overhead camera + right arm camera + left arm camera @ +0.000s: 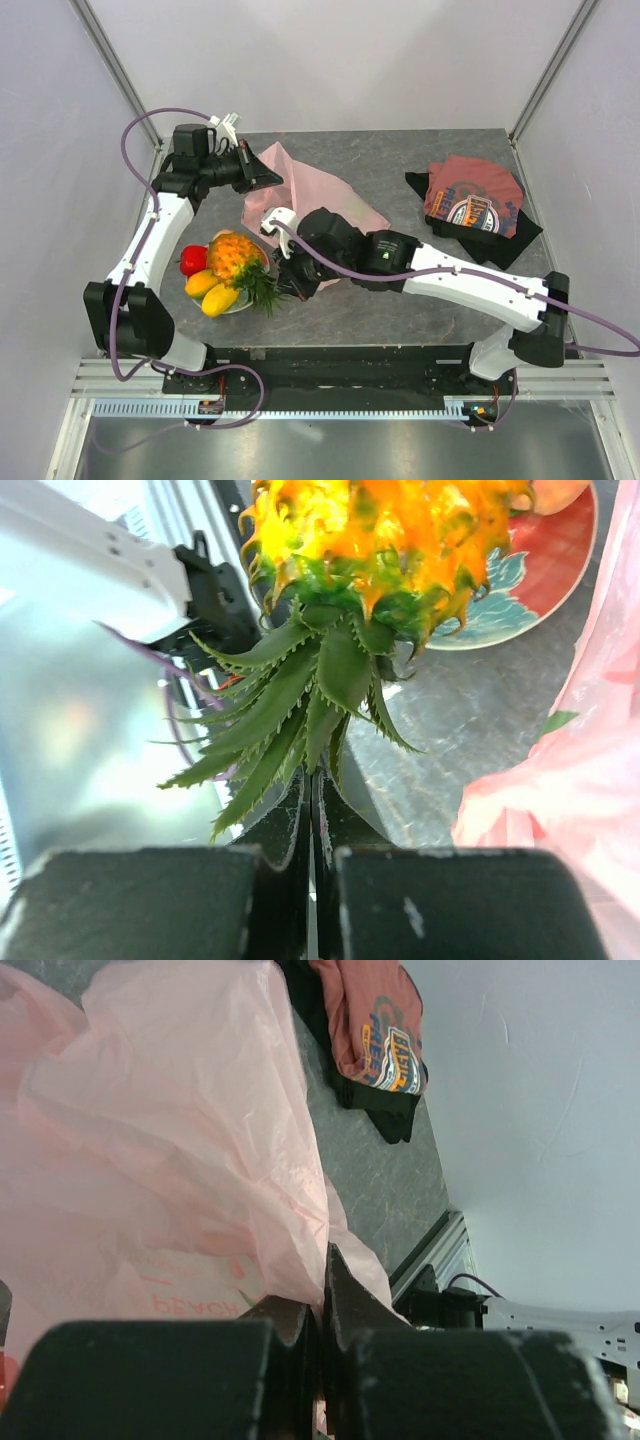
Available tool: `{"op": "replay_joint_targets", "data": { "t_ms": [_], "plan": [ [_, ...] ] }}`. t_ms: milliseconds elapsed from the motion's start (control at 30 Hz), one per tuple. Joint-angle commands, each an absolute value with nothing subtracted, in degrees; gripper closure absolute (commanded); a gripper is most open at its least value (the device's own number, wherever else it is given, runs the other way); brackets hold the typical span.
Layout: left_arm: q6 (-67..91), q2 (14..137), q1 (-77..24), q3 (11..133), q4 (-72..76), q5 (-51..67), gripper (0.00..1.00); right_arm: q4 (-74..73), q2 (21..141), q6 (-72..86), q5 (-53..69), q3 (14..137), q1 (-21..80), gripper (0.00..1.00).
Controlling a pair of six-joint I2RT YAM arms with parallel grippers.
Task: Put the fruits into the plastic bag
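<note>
The orange pineapple [233,254] lies on the red plate [238,306], its green leaves pointing at the near edge. My right gripper [284,283] is shut on the leaf tips; in the right wrist view [312,780] the jaws pinch the leaves below the pineapple body [370,530]. A red pepper [193,259] and two yellow mangoes [210,291] sit on the same plate; a peach [556,490] shows at its far rim. The pale-pink plastic bag [312,203] lies behind the plate. My left gripper [262,172] is shut on its edge, with film between the jaws [322,1270].
A folded dark-red printed T-shirt [472,197] on black cloth lies at the back right, and shows in the left wrist view [375,1020]. The right arm stretches across the table's middle. The plate rim [545,575] and the bag [570,810] flank the pineapple.
</note>
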State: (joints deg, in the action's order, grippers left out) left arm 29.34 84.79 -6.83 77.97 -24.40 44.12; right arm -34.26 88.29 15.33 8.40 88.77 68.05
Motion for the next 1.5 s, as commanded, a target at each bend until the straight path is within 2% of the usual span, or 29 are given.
{"op": "replay_joint_targets", "data": {
  "t_ms": [0, 567, 900, 1167, 1467],
  "plan": [
    [26.7, 84.7, -6.6, 81.0, -24.0, 46.7, 0.98, -32.6, 84.4, 20.3, 9.8, 87.2, 67.2, 1.00],
    [24.2, 82.7, -6.6, 80.8, -24.8, 47.5, 0.98, -33.1, 80.9, 32.8, 11.7, 82.0, 51.7, 1.00],
    [23.8, 80.0, -6.8, 77.5, -24.6, 51.1, 0.98, -37.4, 79.7, 35.8, 2.5, 80.7, 45.4, 1.00],
    [29.1, 74.8, -10.3, 72.3, -21.6, 51.9, 0.98, -33.1, 84.0, 39.6, 0.4, 82.4, 44.3, 1.00],
    [33.8, 72.9, -12.3, 67.2, -14.9, 51.2, 0.98, -27.5, 88.9, 44.6, 9.5, 83.4, 45.6, 1.00]
  ]
}}
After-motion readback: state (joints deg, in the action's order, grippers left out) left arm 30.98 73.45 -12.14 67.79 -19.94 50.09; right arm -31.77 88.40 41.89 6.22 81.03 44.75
